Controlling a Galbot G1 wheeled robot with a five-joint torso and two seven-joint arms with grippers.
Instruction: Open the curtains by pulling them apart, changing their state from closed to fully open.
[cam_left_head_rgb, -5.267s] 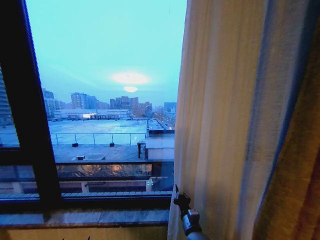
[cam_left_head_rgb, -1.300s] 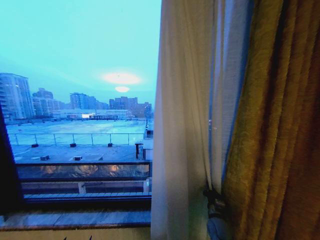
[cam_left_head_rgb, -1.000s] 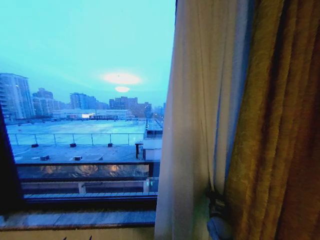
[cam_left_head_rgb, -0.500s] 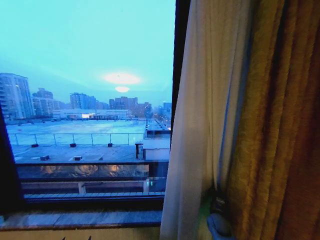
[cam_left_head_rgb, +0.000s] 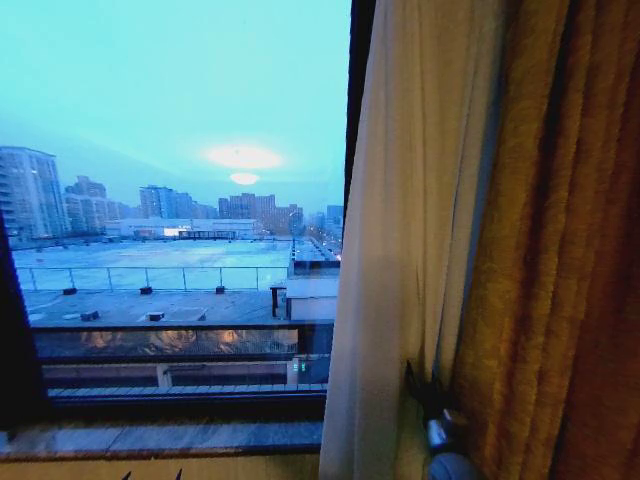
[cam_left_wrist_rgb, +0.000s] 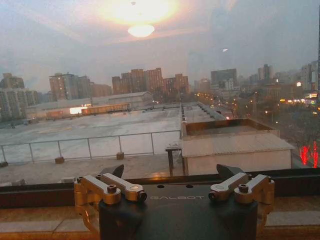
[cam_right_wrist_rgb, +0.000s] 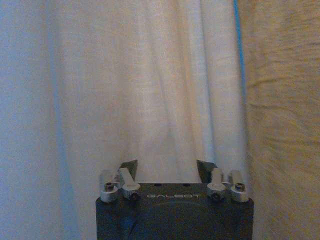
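Showing the right gripper (cam_right_wrist_rgb: 167, 169), jaws now spread and empty, backed off the curtains (cam_left_head_rgb: 400, 250) bunched beside the brown drape (cam_left_head_rgb: 560, 260), window cleared; left gripper (cam_left_wrist_rgb: 172, 176) open, idle.

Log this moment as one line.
right gripper open, facing bunched sheer curtain | left gripper open, facing window | golden drape beside
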